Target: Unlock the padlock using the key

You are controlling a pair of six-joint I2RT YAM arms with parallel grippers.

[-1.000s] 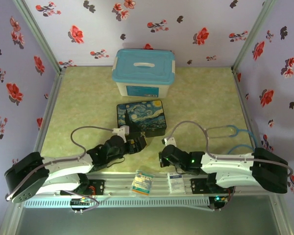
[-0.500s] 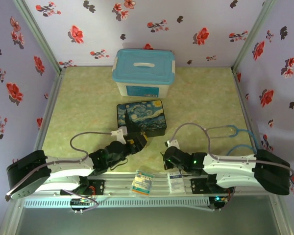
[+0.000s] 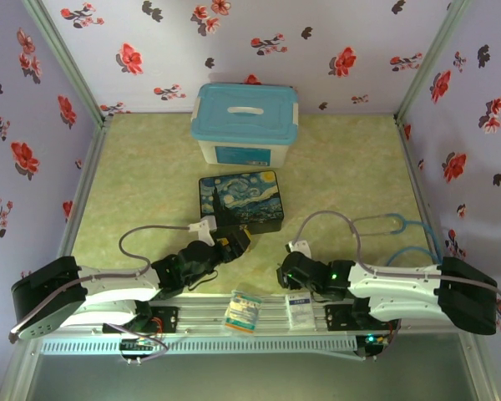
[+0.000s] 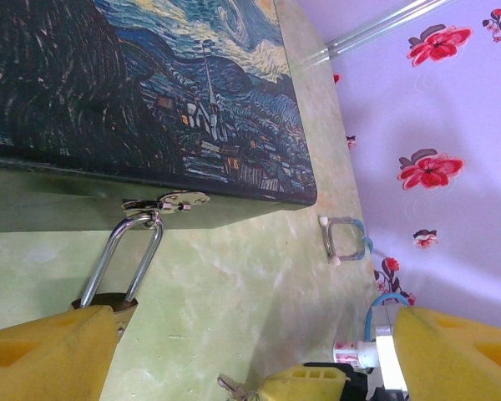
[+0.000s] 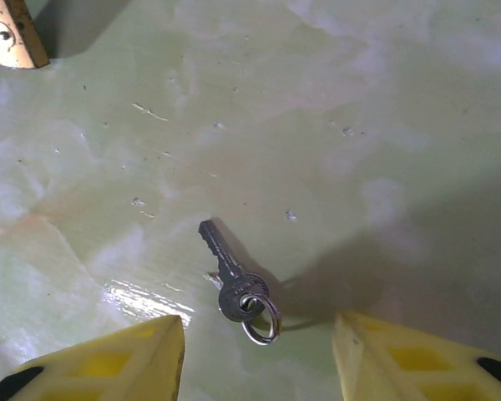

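Note:
The brass padlock [image 4: 111,302] hangs by its silvery shackle [image 4: 125,255] from the clasp on the front of the painted box [image 4: 134,92]. My left gripper [image 4: 255,334] is open, and its left finger [image 4: 50,355] covers most of the padlock's body. The small grey key [image 5: 230,276], with a ring on its head, lies flat on the green table. It sits between the yellow fingers [image 5: 108,363] of my open right gripper [image 5: 259,359], touching neither. In the top view the left gripper [image 3: 234,242] is at the box's front and the right gripper [image 3: 281,273] is beside it.
A white container with a blue lid [image 3: 245,124] stands behind the painted box [image 3: 240,199]. A blue stethoscope lies on the table right of the box. Two cards [image 3: 242,311] rest on the rail by the arm bases. Flowered walls enclose the table.
The right gripper has dropped lower toward the table. The right gripper has shifted a little toward the near edge, and the left gripper has settled at the box's front.

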